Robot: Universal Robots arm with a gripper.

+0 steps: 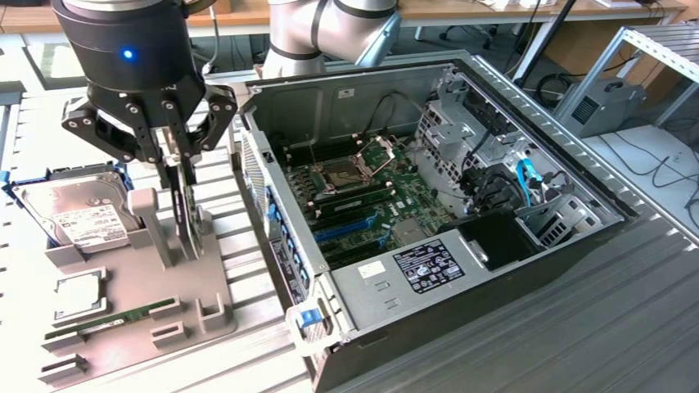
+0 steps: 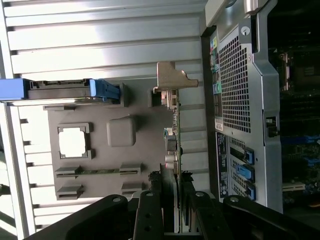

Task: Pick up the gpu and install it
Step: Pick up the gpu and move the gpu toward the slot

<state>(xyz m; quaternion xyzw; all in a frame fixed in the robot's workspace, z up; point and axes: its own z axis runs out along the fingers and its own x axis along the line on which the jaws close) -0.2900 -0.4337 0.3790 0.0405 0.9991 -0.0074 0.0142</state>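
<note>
The gpu (image 1: 195,229) (image 2: 173,125) stands on edge in a slot of the gray holder (image 1: 142,278) (image 2: 140,160), along the holder's side nearest the open computer case (image 1: 437,205) (image 2: 240,100). Its silver bracket (image 2: 172,77) sits at the end of the card away from the tool. The tool (image 1: 180,184) (image 2: 175,192) hangs straight over the holder with its fingers (image 2: 186,192) closed on the card's two faces, gripping the upper edge. The card's lower edge still sits in the holder.

A hard drive (image 1: 77,217) (image 2: 65,89) in a blue frame leans in the holder's far end from the case. A square processor chip (image 1: 77,296) (image 2: 73,142) lies in a pocket of the holder, and beside it a narrow green memory stick (image 1: 120,318) (image 2: 95,171) rests between small clips. The holder lies on the ribbed metal worktop (image 1: 611,327), just beside the case.
</note>
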